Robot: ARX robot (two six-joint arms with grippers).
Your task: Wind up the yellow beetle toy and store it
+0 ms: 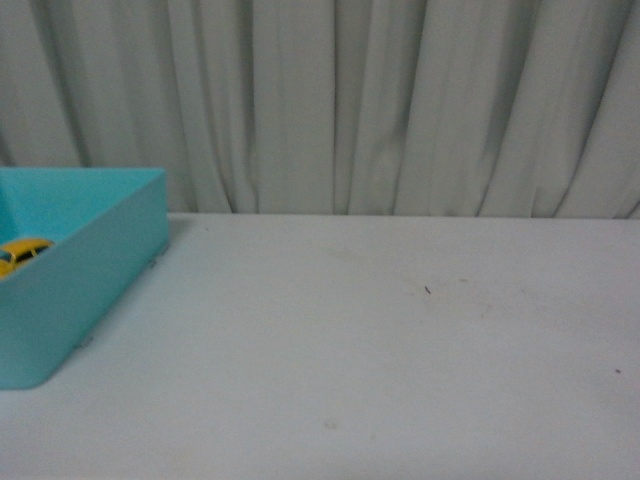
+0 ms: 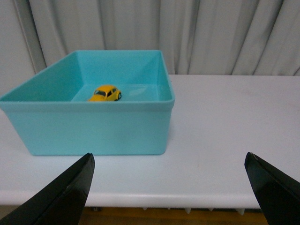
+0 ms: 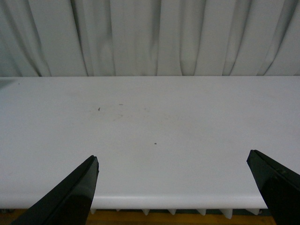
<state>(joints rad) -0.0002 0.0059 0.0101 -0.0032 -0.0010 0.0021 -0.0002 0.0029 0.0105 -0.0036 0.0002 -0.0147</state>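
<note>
Yellow beetle toy [image 2: 106, 93] inside turquoise bin [image 2: 93, 126]

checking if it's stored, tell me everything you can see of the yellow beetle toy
The yellow beetle toy is a small rounded car with a glossy, plastic-looking yellow body, dark windows and a dark wheel visible on the side shown. It sits upright on its wheels on the floor of the turquoise bin, toward the far wall. Nothing but the bin floor touches it; neither gripper is near. In the front view only its top shows over the bin rim.
</note>
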